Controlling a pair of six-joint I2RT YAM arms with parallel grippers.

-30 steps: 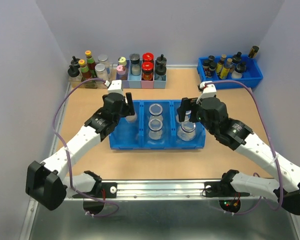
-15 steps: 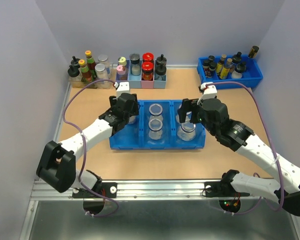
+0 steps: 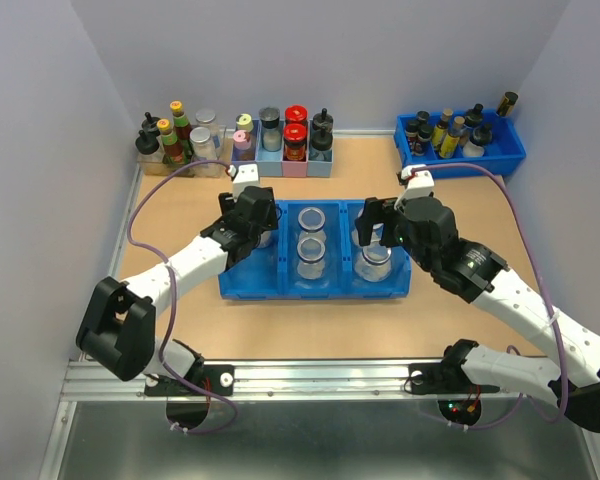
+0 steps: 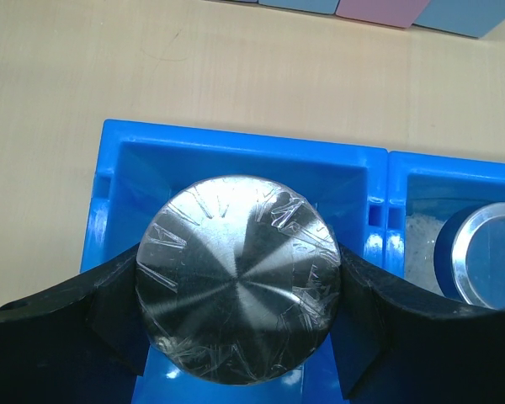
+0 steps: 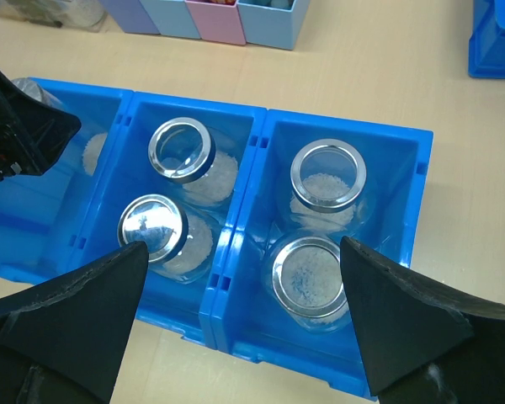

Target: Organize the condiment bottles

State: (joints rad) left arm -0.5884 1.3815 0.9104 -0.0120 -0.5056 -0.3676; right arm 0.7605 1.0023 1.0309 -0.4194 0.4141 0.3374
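The left gripper point(image 4: 237, 324) is clamped on the lidded jar point(image 4: 238, 282), with its black fingers point(image 4: 84, 316) pressed against opposite sides. The flat round silver lid shows faint radial lines under crinkled, shiny clear film. This jar sits over the back of the left compartment of a glossy blue plastic tray point(image 4: 236, 145) with three compartments, but its base is hidden, so whether it rests on the floor cannot be told. The tray lies on a matte tan table point(image 3: 180, 200). The other four jars point(image 5: 182, 150) are short, wide clear glass with round silvery rims and hold white grains. Two stand one behind the other in the middle compartment, and two stand the same way in the right one. The front middle jar's top looks mirror-bright. The left arm runs from a black elbow low on the left, its white forearm slanting up and right to the tray. The right gripper point(image 5: 244, 248) hangs above the tray with its jaws spread wide and holds nothing. Its forearm reaches in diagonally from the lower right.
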